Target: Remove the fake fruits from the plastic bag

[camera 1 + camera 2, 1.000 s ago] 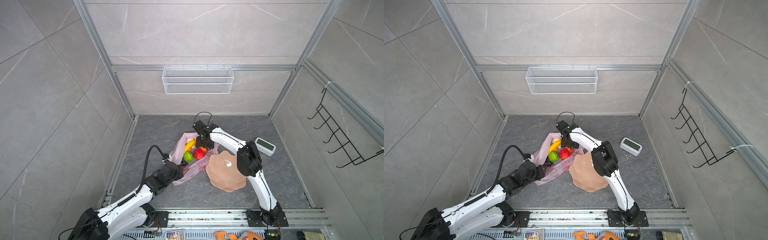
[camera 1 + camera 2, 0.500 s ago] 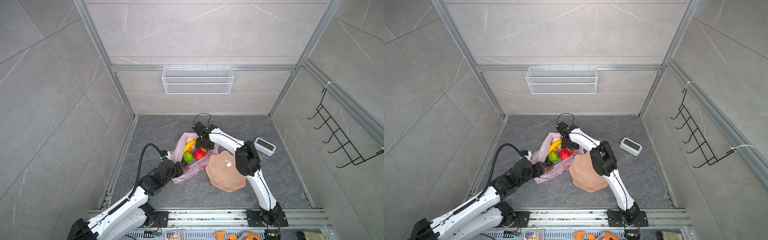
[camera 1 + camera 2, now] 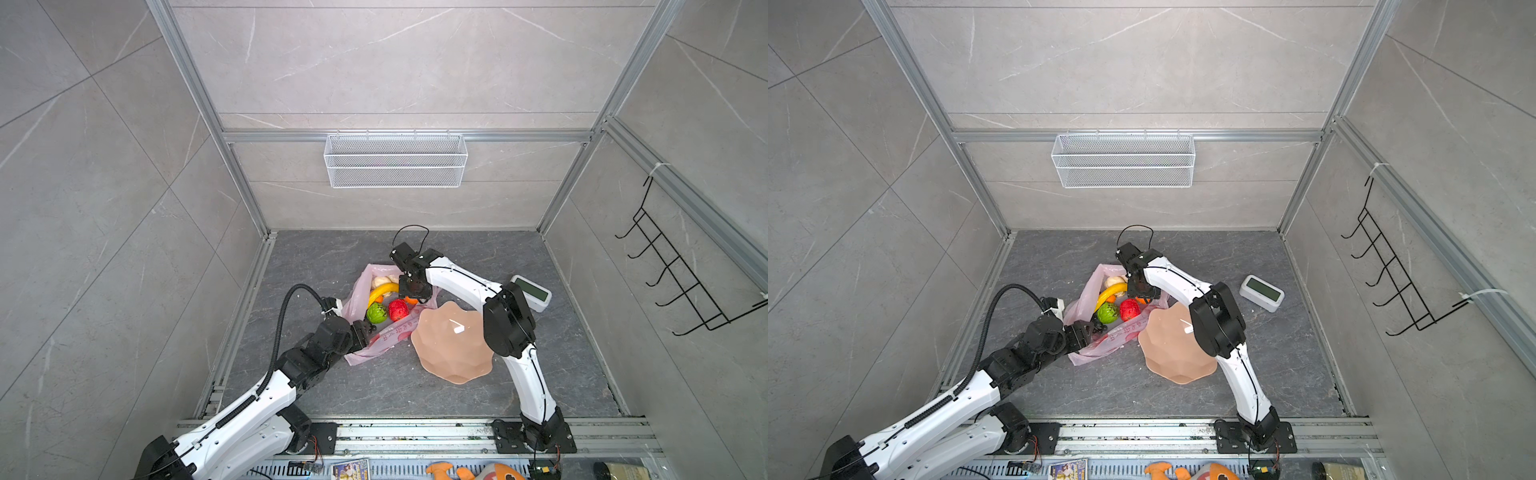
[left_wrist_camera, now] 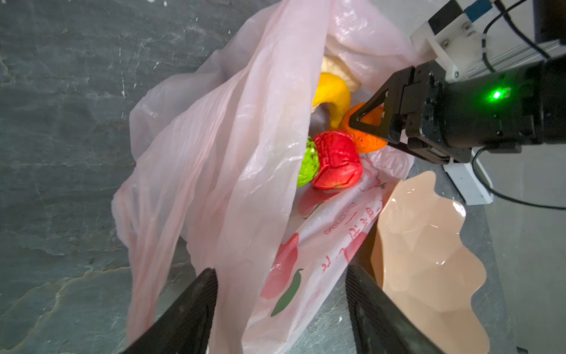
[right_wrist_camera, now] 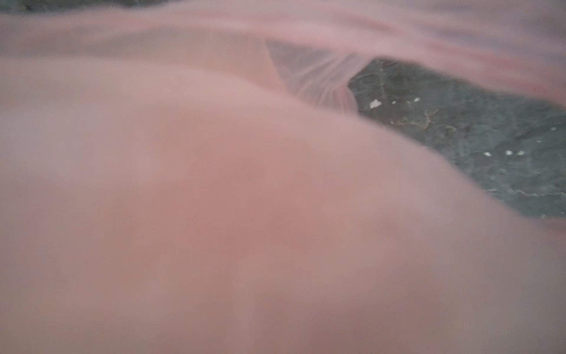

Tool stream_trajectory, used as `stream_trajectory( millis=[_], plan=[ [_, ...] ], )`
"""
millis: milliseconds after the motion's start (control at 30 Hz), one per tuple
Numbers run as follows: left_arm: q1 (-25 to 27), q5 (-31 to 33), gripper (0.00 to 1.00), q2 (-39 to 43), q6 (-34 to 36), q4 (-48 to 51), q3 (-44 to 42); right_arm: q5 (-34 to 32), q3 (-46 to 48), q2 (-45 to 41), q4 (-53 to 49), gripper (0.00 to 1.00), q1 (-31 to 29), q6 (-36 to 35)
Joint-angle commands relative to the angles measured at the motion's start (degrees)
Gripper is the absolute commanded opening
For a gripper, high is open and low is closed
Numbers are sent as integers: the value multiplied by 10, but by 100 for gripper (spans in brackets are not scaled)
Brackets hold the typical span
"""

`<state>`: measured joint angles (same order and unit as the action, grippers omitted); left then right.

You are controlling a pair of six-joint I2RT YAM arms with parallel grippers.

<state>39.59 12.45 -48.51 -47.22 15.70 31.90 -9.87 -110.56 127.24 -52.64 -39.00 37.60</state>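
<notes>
The pale-pink plastic bag (image 3: 386, 338) (image 3: 1113, 338) (image 4: 229, 153) lies open on the grey floor. In its mouth lie fake fruits: a yellow banana (image 3: 380, 291) (image 4: 333, 92), a red apple (image 3: 398, 309) (image 4: 335, 162), a green piece (image 3: 376, 312) (image 4: 307, 168), a cream lump (image 3: 380, 281) and an orange tangerine (image 4: 367, 142). My right gripper (image 3: 411, 293) (image 3: 1142, 293) (image 4: 372, 135) reaches into the bag, its jaws on either side of the tangerine; contact is unclear. My left gripper (image 3: 365, 332) (image 4: 281, 269) stands open at the bag's near edge, loose film between its fingers. Blurred pink film fills the right wrist view.
A peach wavy-edged dish (image 3: 453, 345) lies right of the bag, touching it. A white clock (image 3: 532, 293) sits behind the right arm. A wire basket (image 3: 395, 160) hangs on the back wall and a black hook rack (image 3: 673, 270) on the right wall.
The left arm has swung its elbow leftward while its gripper stays at the bag's near edge. The right gripper has barely shifted inside the bag mouth.
</notes>
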Motion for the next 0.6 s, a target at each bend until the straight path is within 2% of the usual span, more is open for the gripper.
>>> stream_trajectory(
  millis=[0, 200, 333, 433, 567],
  plan=[
    [0, 39, 70, -7, 25, 27, 46, -14, 28, -53, 16, 59, -7, -13],
    [-6, 107, 70, -70, 61, 108, 125, -3, 76, -102, 33, 59, -7, -10],
    [-24, 129, 74, -161, 129, 144, 195, 13, 120, -158, 37, 58, -8, -10],
    [-46, 124, 79, -234, 171, 165, 239, 13, 157, -208, 25, 57, -9, -15],
    [-83, 59, 81, -307, 202, 154, 263, 13, 216, -274, -4, 57, -11, -17]
  ],
)
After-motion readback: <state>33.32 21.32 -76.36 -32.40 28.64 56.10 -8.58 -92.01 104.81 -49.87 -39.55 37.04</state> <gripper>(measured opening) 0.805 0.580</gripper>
